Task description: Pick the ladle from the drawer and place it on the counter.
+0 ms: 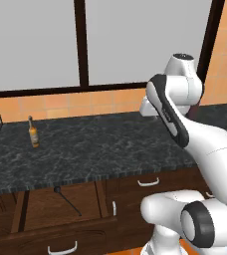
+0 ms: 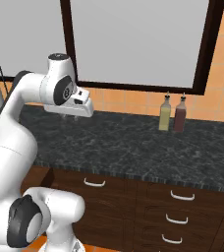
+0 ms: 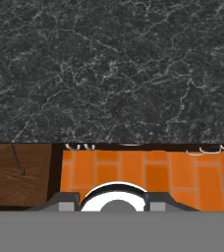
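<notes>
Black and thin, the long-handled ladle (image 1: 68,200) is lying diagonally in the open dark-brown wooden drawer (image 1: 56,209), below the speckled black stone surface (image 1: 95,149) and left of the pincer, whose opening I cannot tell.

Ladle (image 1: 68,200) bowl end hidden under the counter (image 1: 85,149) edge

No readable text, labels, brands, nos. or signs anywhere. The small amber bottle (image 1: 33,132) on the counter (image 1: 100,149) has a label too small to read. The two bottles (image 2: 172,113) by the window have plain sides, no print seen. Drawer fronts and tiles carry no markings.
</notes>
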